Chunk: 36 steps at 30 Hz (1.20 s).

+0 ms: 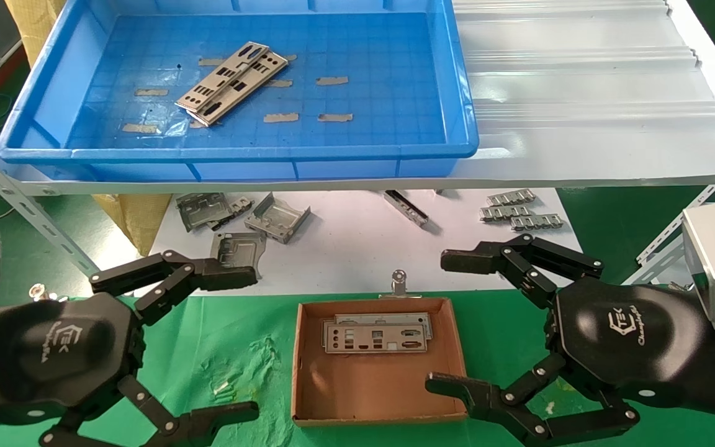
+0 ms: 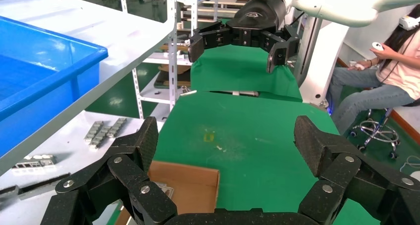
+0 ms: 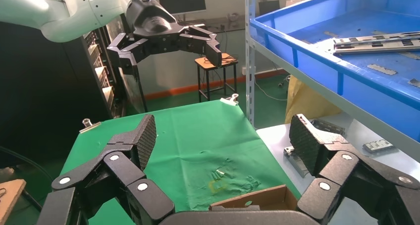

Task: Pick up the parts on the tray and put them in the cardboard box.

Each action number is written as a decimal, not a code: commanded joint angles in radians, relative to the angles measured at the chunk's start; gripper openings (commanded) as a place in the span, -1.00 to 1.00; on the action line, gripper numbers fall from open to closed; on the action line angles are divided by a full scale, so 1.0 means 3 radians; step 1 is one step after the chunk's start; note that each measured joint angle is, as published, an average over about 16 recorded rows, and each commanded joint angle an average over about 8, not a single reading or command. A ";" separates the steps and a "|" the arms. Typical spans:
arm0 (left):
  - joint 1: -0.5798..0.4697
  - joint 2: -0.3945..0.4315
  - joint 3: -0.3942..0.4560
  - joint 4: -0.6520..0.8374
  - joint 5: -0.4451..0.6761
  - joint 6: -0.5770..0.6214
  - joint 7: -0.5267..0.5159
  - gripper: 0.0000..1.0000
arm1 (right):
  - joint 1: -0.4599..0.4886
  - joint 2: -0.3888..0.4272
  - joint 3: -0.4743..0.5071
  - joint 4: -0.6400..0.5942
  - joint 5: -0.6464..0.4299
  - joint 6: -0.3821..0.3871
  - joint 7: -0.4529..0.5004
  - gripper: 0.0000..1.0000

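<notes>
Setting: green-clothed bench (image 1: 233, 335) beneath a white shelf (image 1: 581, 93) carrying the blue tray (image 1: 41, 93).
Parts: two punched plates (image 1: 231, 83) lie stacked and askew on the tray floor; two more (image 1: 376, 335) rest in the cardboard box (image 1: 373, 397).
Left tool (image 1: 208, 341): spread wide, empty, hovering beside the box.
Right tool (image 1: 457, 323): spread wide, empty, at the box's other side.
Risk: thin flat plates may slip the fingers, or both lift together and one drop.
Risk: the tray's raised rim and shelf edge could snag a reaching arm.
Risk: brackets (image 1: 239, 217) below the shelf could be mistaken for parts.
</notes>
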 commanded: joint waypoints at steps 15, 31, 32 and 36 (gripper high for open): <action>0.0000 0.0000 0.0000 0.0000 0.0000 0.0000 0.0000 1.00 | 0.0000 0.0000 0.0000 0.0000 0.0000 0.0000 0.0000 1.00; 0.0000 0.0000 0.0000 0.0000 0.0000 0.0000 0.0000 1.00 | 0.0000 0.0000 0.0000 0.0000 0.0000 0.0000 0.0000 1.00; 0.0000 0.0000 0.0000 0.0000 0.0000 0.0000 0.0000 1.00 | 0.0000 0.0000 0.0000 0.0000 0.0000 0.0000 0.0000 1.00; 0.0000 0.0000 0.0000 0.0000 0.0000 0.0000 0.0000 1.00 | 0.0000 0.0000 0.0000 0.0000 0.0000 0.0000 0.0000 1.00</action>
